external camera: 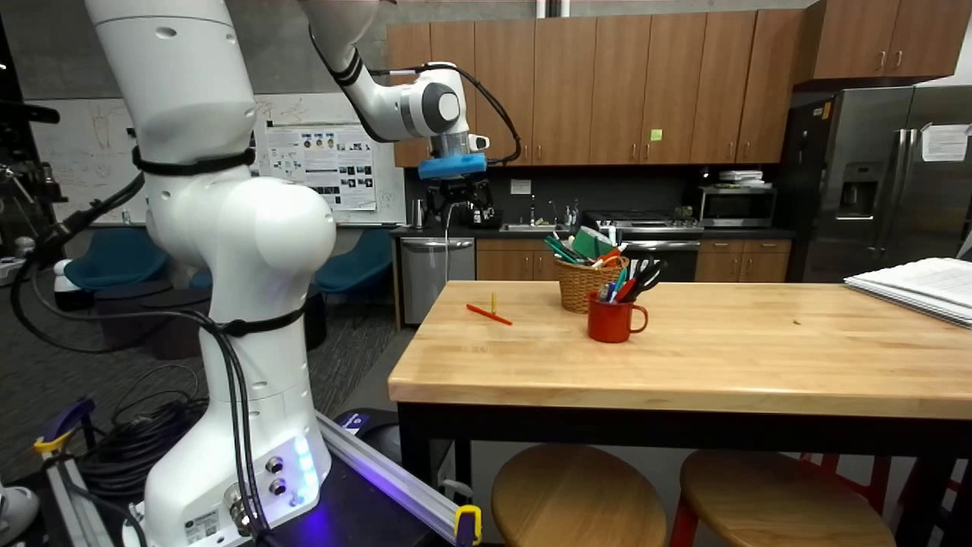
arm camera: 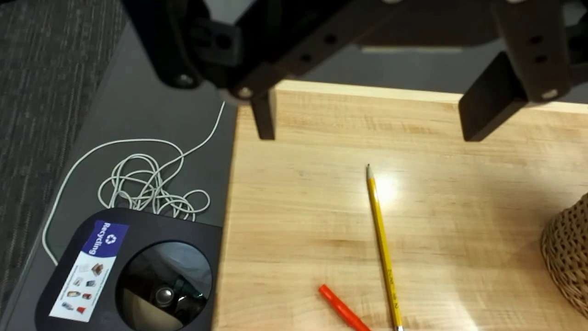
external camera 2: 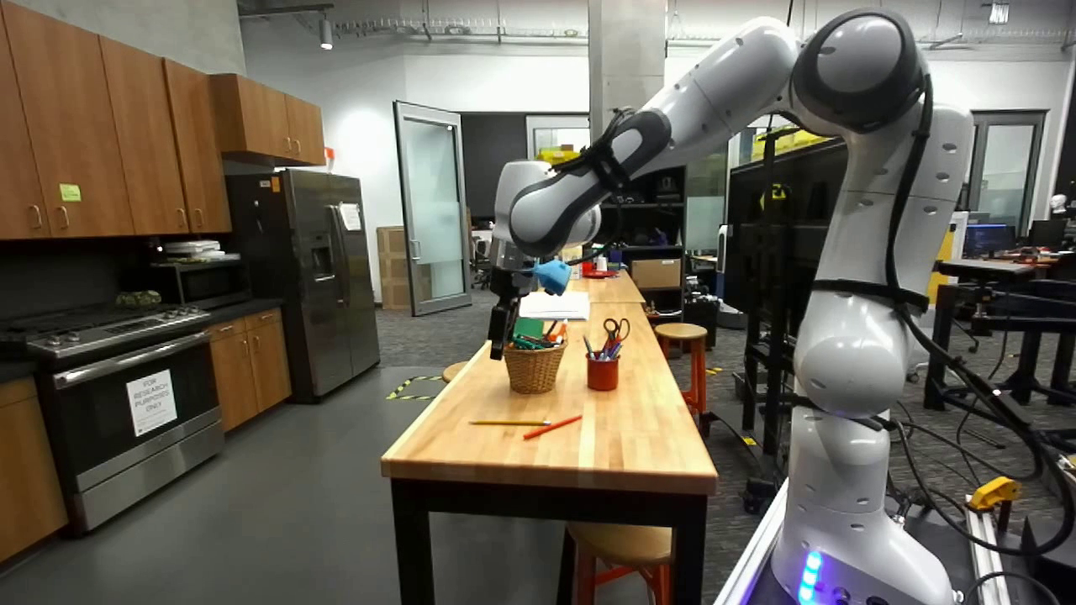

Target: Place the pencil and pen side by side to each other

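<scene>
Fingers [arm camera: 489,99] spread; the thin yellow wooden pencil [arm camera: 383,248], wrist view's lower centre, seems light, stiff: I would pinch mid-shaft.

A wicker basket [external camera 2: 535,370] near a red mug [external camera 2: 602,375] with scissors [external camera 2: 616,330] inside; papers [external camera: 930,285], stools [external camera: 579,497], a refrigerator [external camera 2: 307,290].

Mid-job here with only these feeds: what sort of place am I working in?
Likely a kitchen area in a research lab or office: a stove carries a sign reading "For research purposes only", a refrigerator stands past it, and a whiteboard bears scribbles.
</scene>
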{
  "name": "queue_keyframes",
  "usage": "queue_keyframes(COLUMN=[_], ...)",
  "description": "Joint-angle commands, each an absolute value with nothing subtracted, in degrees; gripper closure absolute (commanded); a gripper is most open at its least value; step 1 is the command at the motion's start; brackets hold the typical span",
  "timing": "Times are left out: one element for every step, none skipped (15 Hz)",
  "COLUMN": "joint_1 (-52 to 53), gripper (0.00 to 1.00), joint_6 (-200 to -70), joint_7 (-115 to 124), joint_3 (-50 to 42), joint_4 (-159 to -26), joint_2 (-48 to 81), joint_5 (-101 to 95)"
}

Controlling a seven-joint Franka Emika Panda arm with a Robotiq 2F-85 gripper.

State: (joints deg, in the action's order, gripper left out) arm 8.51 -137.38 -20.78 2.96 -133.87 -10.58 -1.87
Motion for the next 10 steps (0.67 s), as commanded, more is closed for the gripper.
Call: queue_keyframes(joint_1=[7.16, 6.71, 6.32, 5.88, 5.5, 5.14, 4.8, 4.52, 4.28, 4.07], gripper=[0.0, 0.0, 0.0, 0.0, 0.0, 0.0, 0.0, 0.0, 0.0, 0.0], joint_6=[-138.9, -139.14, -139.06, -139.21, -139.66, -140.3, -141.07, -141.74, -142.48, -142.89], joint_7=[-23.38, -23.6, -23.64, -23.9, -24.42, -24.83, -25.06, -25.32, -25.65, -25.42], joint_3=[2.45, 2.46, 2.49, 2.48, 2.49, 2.51, 2.55, 2.61, 2.67, 2.73], joint_4=[-129.14, -128.35, -127.64, -127.15, -126.85, -126.57, -126.51, -126.54, -126.74, -126.91], joint_2=[-4.33, -3.18, -2.2, -1.26, -0.46, 0.32, 0.94, 1.45, 1.91, 2.38], joint_5=[-2.99, -3.32, -3.4, -3.52, -3.48, -3.17, -3.04, -2.93, -2.65, -2.81])
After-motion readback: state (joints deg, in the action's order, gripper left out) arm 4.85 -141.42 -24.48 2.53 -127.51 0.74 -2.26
